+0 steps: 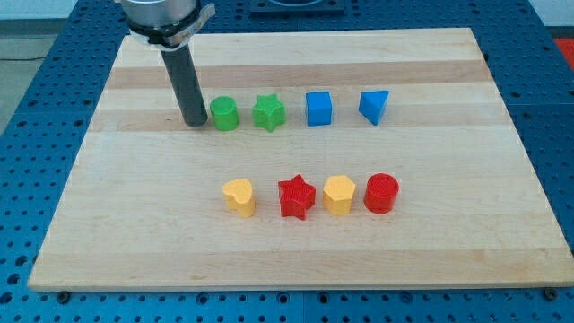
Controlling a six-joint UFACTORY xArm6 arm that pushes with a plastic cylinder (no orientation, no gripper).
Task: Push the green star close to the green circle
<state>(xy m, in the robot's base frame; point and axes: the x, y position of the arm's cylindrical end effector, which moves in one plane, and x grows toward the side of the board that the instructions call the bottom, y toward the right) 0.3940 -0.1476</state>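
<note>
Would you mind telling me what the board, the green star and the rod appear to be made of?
The board looks like pale wood, with visible grain and lengthwise strips, in a smooth matte finish. The green star looks like plastic, evenly coloured and matte; fine ridges hint at 3D printing, though that is uncertain. The rod is dark and smooth, plastic or metal; my tip stands just left of the green circle.

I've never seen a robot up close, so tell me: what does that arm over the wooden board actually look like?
No gripper here, just a straight, dark grey cylindrical rod hanging from a rounded silver-grey metal collar at the view's top. The rod is plain and matte, with no markings or cables showing. My tip is its blunt lower end, just on the view's left of the green circle.
</note>
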